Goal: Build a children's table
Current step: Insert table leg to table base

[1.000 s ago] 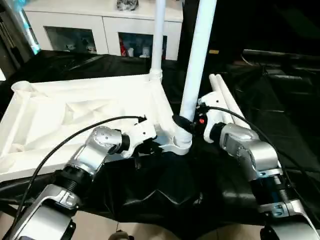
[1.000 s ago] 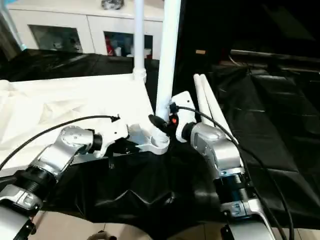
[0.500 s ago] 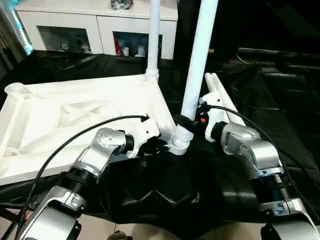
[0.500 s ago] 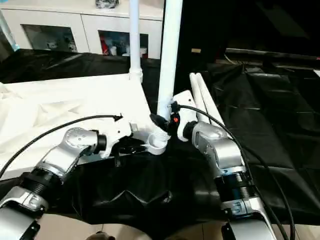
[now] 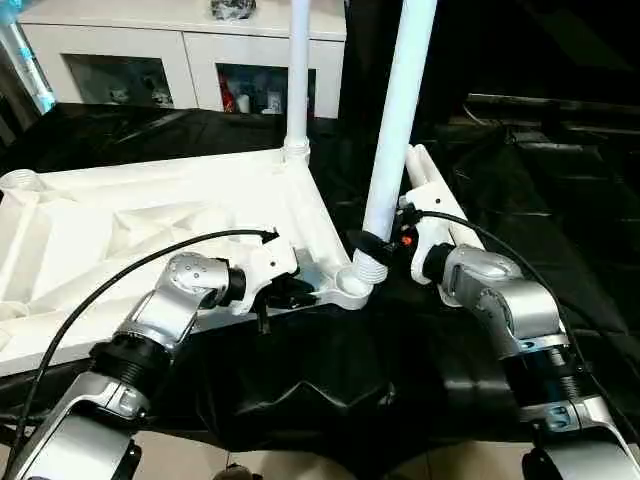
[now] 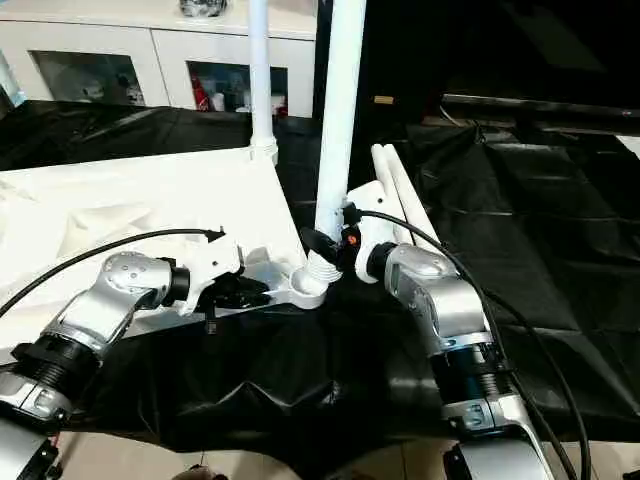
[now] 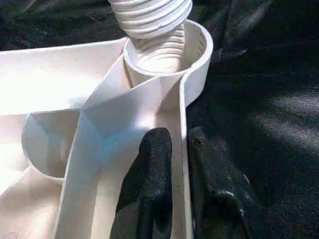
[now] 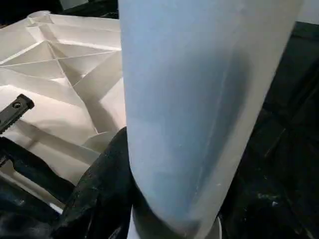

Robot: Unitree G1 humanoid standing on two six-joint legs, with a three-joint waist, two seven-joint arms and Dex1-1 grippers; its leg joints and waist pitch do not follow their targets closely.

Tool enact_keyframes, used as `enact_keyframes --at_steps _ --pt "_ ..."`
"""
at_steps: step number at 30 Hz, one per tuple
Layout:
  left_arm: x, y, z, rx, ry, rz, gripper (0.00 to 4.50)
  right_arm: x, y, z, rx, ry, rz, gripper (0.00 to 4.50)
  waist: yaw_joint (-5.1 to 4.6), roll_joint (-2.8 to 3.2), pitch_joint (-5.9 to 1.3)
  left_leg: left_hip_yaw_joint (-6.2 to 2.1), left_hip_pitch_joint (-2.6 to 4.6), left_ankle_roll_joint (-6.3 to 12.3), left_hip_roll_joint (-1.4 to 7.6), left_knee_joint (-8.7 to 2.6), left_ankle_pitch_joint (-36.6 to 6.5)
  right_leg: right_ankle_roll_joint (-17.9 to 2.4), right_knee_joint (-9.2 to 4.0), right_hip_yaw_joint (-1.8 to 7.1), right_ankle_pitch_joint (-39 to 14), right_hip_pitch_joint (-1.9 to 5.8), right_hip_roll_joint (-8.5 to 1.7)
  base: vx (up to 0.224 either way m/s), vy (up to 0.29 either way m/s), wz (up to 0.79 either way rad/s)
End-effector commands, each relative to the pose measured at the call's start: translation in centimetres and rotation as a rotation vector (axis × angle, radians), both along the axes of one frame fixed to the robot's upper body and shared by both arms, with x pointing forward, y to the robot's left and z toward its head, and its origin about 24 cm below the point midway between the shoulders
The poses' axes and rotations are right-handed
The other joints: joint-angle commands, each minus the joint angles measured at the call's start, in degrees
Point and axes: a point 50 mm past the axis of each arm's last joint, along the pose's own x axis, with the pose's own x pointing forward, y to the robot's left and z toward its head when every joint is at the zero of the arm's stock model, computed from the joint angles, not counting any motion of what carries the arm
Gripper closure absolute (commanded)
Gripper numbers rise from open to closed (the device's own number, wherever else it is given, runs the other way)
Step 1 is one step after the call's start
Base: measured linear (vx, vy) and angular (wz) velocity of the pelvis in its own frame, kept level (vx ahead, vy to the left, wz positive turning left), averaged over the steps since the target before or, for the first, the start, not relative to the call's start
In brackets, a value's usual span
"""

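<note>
No legible text, label, brand, number or sign appears on any surface in these views. The white plastic rectangular tabletop [image 5: 150, 215], the long white cylindrical tube legs [image 5: 400, 110] and the black plastic sheet [image 5: 520, 200] carry no markings. Small items behind the glass doors of the white cabinet [image 5: 200, 50] are too small to read.

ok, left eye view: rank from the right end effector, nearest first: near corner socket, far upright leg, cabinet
1. Near corner socket, just beside the right end effector, by the leg it holds.
2. Far upright leg, at the tabletop's far corner.
3. Cabinet, back against the wall.
</note>
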Motion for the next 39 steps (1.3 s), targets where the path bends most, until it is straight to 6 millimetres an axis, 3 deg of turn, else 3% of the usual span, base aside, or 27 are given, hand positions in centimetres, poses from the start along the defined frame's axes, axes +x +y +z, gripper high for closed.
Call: enact_keyframes --at_steps 1,6,14,22,35,39 --pt "-0.3 0.6 -0.4 0.013 0.022 0.014 4.16 0.2 -0.3 0.4 0.004 -0.004 -0.005 2.63 0.15 0.1 -3.8 -0.92 1.04 -1.36 2.08 -4.19 -15.7 -8.7 -5.27 3.01 -19.5 2.28 -4.73 0.0 0.0 0.0" --pt "-0.5 0.9 -0.3 0.007 0.035 0.007 4.5 0.2 -0.3 0.3 0.002 -0.002 -0.002 2.63 -0.11 0.06 -3.83 -0.91 0.95 -1.37 2.07 -4.19 -15.4 -8.9 -5.19 3.03 -19.0 2.33 -4.75 0.0 0.0 0.0" --pt "-0.8 1.4 -0.7 0.048 0.059 -0.006 4.5 -0.1 0.1 0.4 0.02 0.021 0.046 2.63 -0.24 0.06 -3.74 -0.92 0.95 -1.12 2.1 -4.27 -15.4 -8.8 -5.22 3.03 -19.5 2.33 -4.68 0.0 0.0 0.0" --pt "-0.9 0.1 -0.6 0.014 0.076 -0.025 4.5 -1.2 0.6 0.4 0.013 0.093 0.187 2.63 0.07 -0.19 -3.76 -0.83 0.93 -0.69 2.16 -4.17 -14.4 -9.1 -5.12 3.05 -18.6 2.36 -4.71 0.0 0.0 0.0" --pt "-1.0 -0.2 -0.4 0.026 0.065 -0.044 4.5 0.0 1.4 -0.6 -0.039 0.103 0.166 2.63 0.2 -0.17 -3.79 -0.86 0.99 -1.31 2.18 -4.23 -14.5 -9.3 -5.14 3.05 -18.5 2.24 -4.81 0.0 0.0 0.0" --pt "-1.0 -0.3 -0.4 0.028 0.067 -0.043 4.5 0.3 1.5 -0.7 -0.022 0.11 0.164 2.63 0.21 -0.4 -3.78 -0.85 0.97 -1.21 2.25 -4.33 -14.4 -9.3 -5.06 3.04 -17.8 2.35 -4.81 0.0 0.0 0.0"
